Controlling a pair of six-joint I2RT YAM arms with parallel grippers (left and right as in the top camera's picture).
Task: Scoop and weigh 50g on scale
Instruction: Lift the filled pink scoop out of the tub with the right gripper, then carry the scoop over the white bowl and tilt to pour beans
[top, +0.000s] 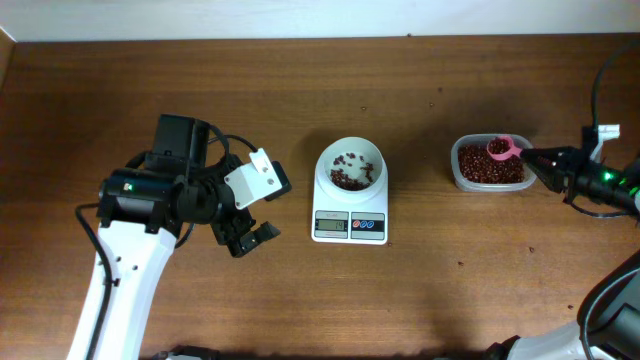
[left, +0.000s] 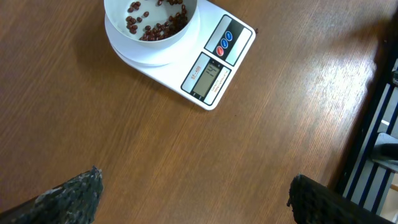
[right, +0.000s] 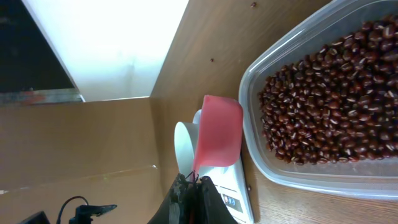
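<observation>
Scale (top: 349, 228) comes first, since the task turns on it. It stands at the middle of the table (top: 300, 310), and its round bowl (top: 349, 142) holds only a thin scatter of beans (top: 347, 180).

The right gripper (top: 548, 158) has its fingers pinched shut on the handle of a pink scoop (top: 500, 148). The scoop juts out over the clear tub (top: 457, 170) of red beans (top: 488, 170) at the table's right, well apart from the scale. The scoop already carries some beans.

The left gripper (top: 250, 238) has its fingers spread wide and holds nothing. It hangs over bare wood just left of the scale.

The step in hand looks like scooping, with the tool at the supply and not at the bowl. The display (top: 331, 225) is too small to read, but so few beans suggest the weight is well short.

The next move calls for keeping the filled scoop level. It then has to be carried across to the bowl and tipped slowly, so the reading does not overshoot.
</observation>
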